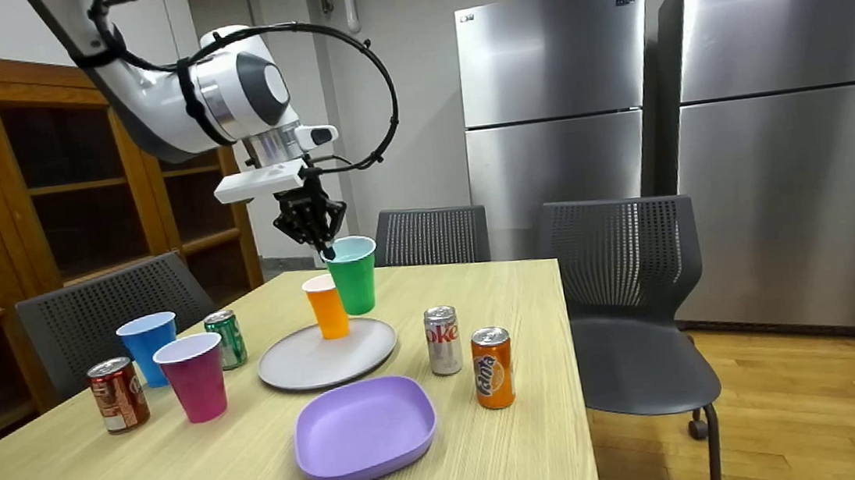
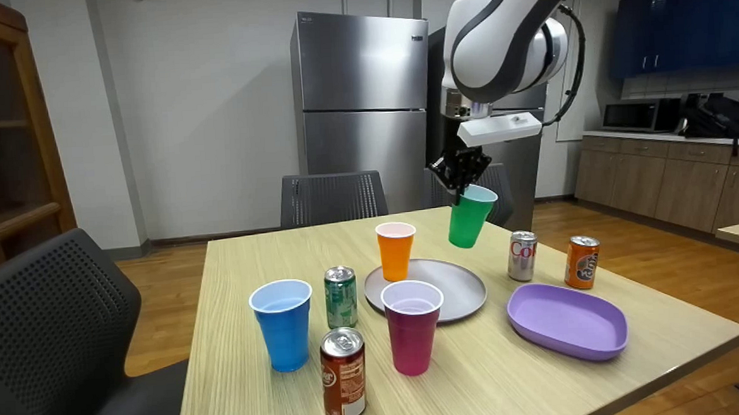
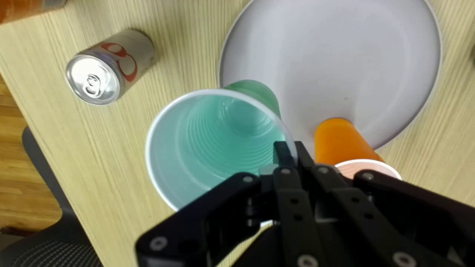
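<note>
Pincer pinches the tilted green cup by its rim, near the orange cup on the gray plate.

In both exterior views, 1 cup tops the plate, Fanta can right, held cup seemingly behind.

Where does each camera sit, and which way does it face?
An exterior view: near the purple dish, facing across the table toward refrigerators; arm and gripper show.
An exterior view: near the brown can, facing across the table toward refrigerators, blue cabinets beyond; arm and gripper show.
Wrist view: above the green cup, looking down into it; only the gripper shows.
Both exterior views share the table and gripper pinching the green cup's rim.
</note>
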